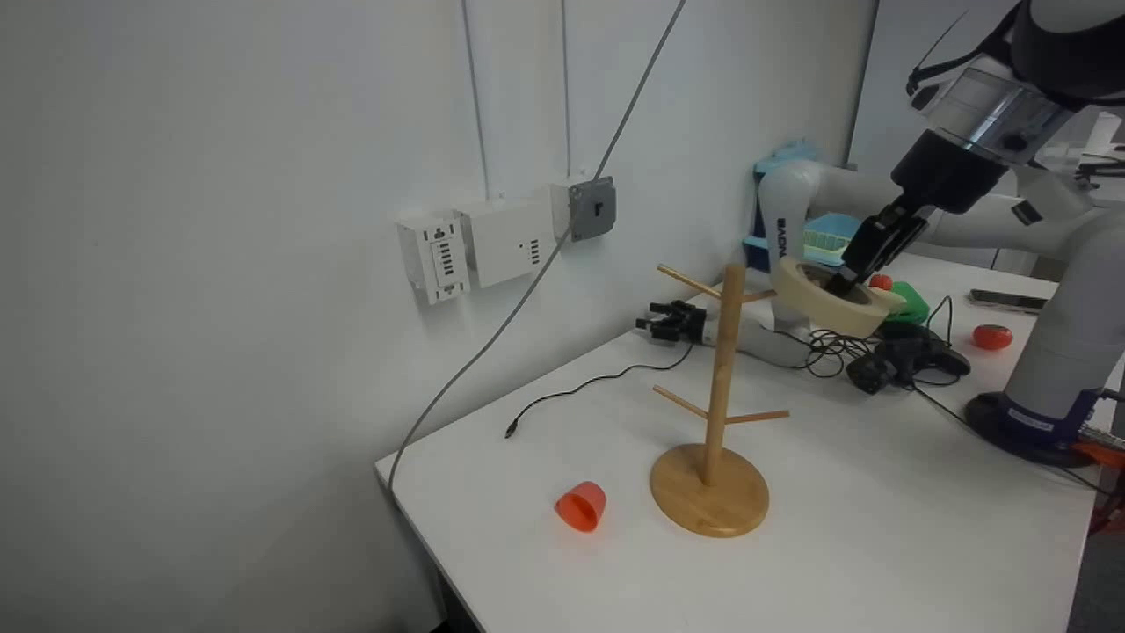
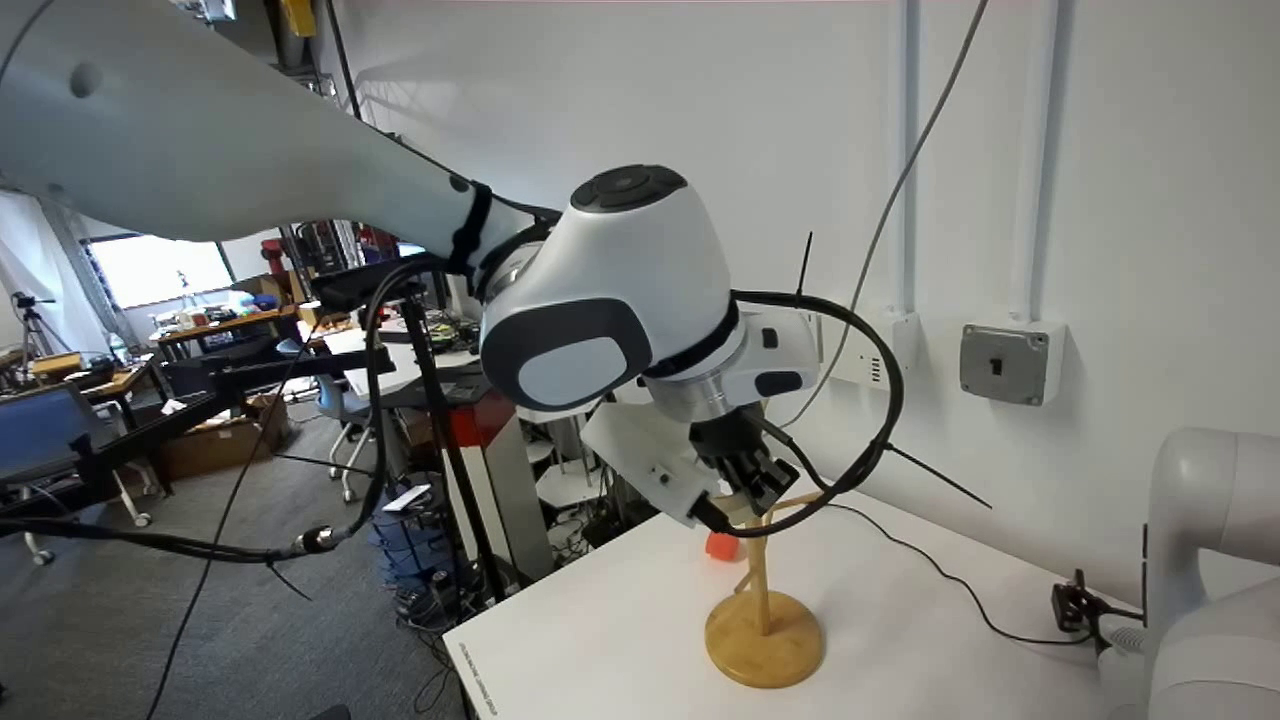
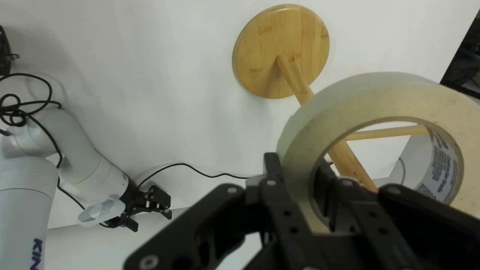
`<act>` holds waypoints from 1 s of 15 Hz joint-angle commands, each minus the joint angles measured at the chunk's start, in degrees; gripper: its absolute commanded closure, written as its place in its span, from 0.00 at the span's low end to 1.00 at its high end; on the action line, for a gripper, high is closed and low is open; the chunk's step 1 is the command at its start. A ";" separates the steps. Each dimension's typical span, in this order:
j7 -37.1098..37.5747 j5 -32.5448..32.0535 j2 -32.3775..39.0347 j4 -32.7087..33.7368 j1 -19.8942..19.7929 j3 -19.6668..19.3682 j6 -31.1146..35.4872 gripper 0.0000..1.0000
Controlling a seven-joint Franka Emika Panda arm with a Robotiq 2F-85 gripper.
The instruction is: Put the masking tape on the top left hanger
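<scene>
"One roll of tape (image 1: 831, 308), cream and ring-shaped, hangs tilted in mid-air. What has the claw (image 3: 298, 168) got?"

"That roll, clamped by its wall: one black finger (image 3: 271, 165) outside the ring, one inside."

"Room around it?"

"Tight leftwards. In an exterior view the wooden stand (image 1: 722, 382) is just left, its upper right peg (image 1: 759, 296) running up to the roll; touching or not, I can't tell. The stand sits between the roll and the upper left peg (image 1: 690, 281). Plain white table (image 1: 879, 527) spreads near and right, its near edge cut off."

"Its make?"

"Thin round dowels; the disc base (image 3: 266, 52) shows striped grain. Through the tape's hole, in the wrist view, a peg (image 3: 390, 133) appears; I can't tell which."

"Farther?"

"Left, an orange-red cup (image 1: 580, 507) on its side. Beyond, a black cord (image 3: 180, 164), then a grey switch box (image 1: 593, 211). A green thing (image 1: 914, 303), half hidden behind the roll, I can't make out."
</scene>
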 commanded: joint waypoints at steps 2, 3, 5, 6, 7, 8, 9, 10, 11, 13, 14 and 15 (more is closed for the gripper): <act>-2.31 1.52 1.81 1.14 -0.89 0.87 1.31 0.44; -2.33 1.40 1.93 1.10 -0.97 0.91 1.28 0.36; -2.30 1.19 2.22 1.15 -1.16 0.97 1.13 0.20; -2.31 1.13 2.28 1.14 -1.25 0.98 1.08 0.13; -2.25 1.05 2.42 1.10 -1.28 1.03 1.18 0.05; -2.02 0.69 2.32 1.00 -1.30 0.98 1.04 0.01; -1.37 0.10 2.15 0.86 -1.29 0.86 0.96 0.00; -0.56 -0.64 2.00 0.79 -1.29 0.69 0.46 0.00; 1.10 -2.50 1.58 0.54 -1.24 0.30 -0.36 0.00; 3.51 -6.12 0.40 -0.11 -1.23 -0.30 -1.97 0.00; 4.76 -8.07 -0.17 -0.36 -1.25 -0.57 -2.73 0.00; 5.80 -9.87 -0.90 -0.56 -1.29 -0.77 -3.75 0.00</act>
